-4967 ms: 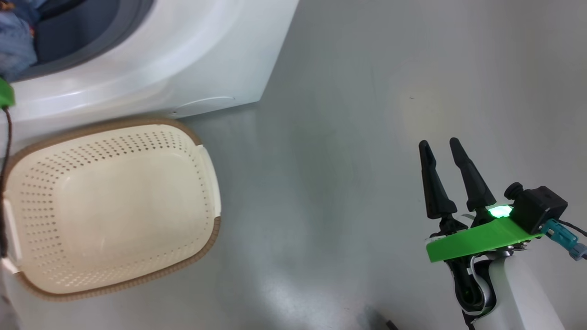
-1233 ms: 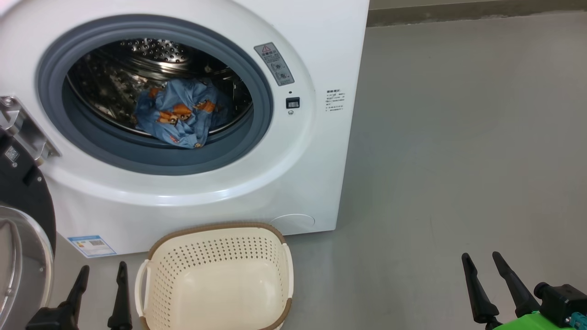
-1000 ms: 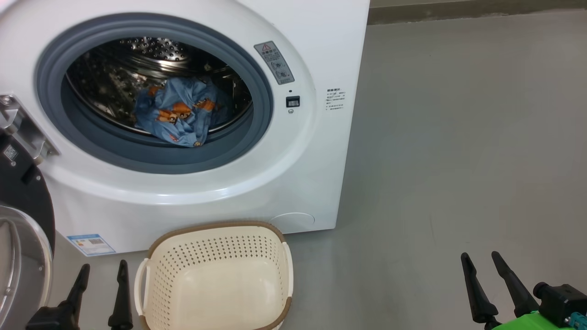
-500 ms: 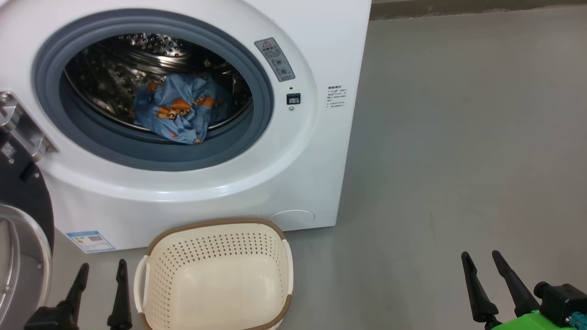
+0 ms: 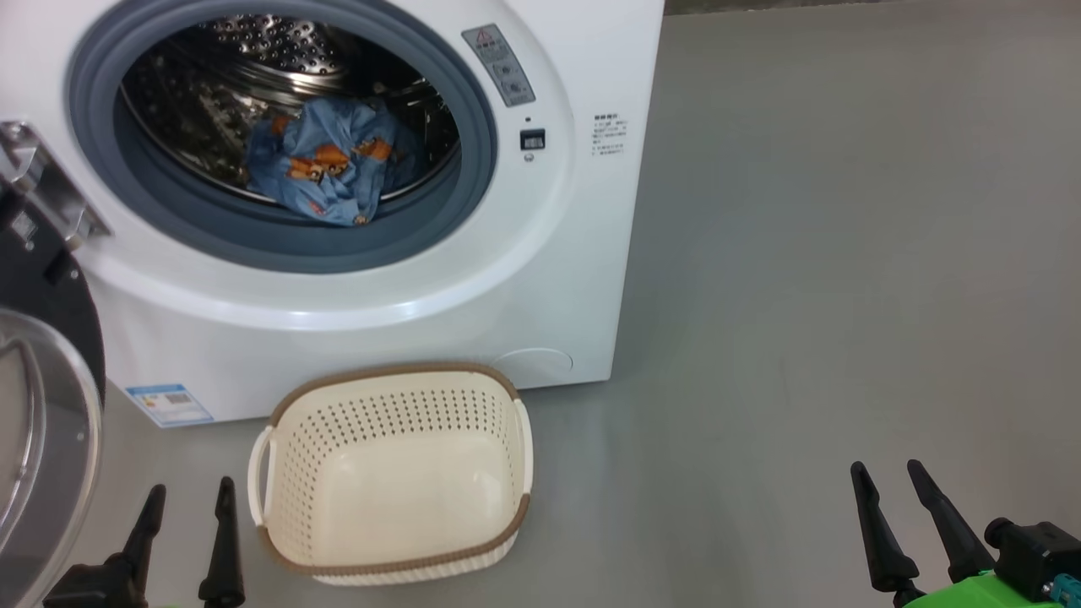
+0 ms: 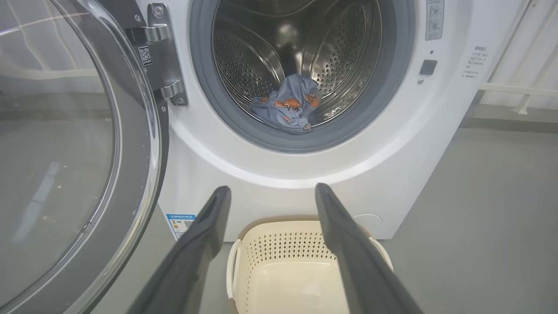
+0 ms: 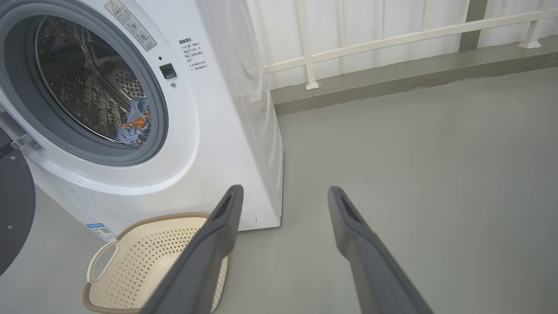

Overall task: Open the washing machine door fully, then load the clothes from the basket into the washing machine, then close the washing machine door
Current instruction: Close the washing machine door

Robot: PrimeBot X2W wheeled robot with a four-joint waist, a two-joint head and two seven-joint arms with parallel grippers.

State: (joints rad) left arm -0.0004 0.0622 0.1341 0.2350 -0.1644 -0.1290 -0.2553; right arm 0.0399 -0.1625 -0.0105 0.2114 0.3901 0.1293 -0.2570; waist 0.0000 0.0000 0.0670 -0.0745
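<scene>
Washing machine (image 5: 549,279): white front-loader on grey floor (image 5: 802,253). White railing (image 7: 392,35) runs behind it.

Washing machine door (image 5: 59,295): swung open on the machine's left, black rim and clear glass bowl, hung on a metal hinge (image 5: 42,186). It stands just beside the left gripper (image 5: 192,488).

Clothes (image 5: 329,169): blue fabric with orange-brown figures, bunched low at the front of the steel drum, inside the grey rubber ring.

Basket (image 5: 397,376): on the floor close before the machine's front, under the opening, bare cream bottom showing. It lies between the left gripper and the machine, a little to that gripper's right.

Left gripper: low, fingers spread wide, nothing held.
Right gripper (image 5: 886,466): well off to the right over bare floor, fingers wide apart, nothing between them.

Writing:
- grey warning label (image 5: 498,63) with a red triangle, right of the opening; text too small to read
- small black square (image 5: 532,139) below it
- block of printed lines (image 5: 608,135), unreadable
- blue label sticker (image 5: 169,405), low on the front at left
- QR sticker (image 6: 145,55) on the door by the hinge
</scene>
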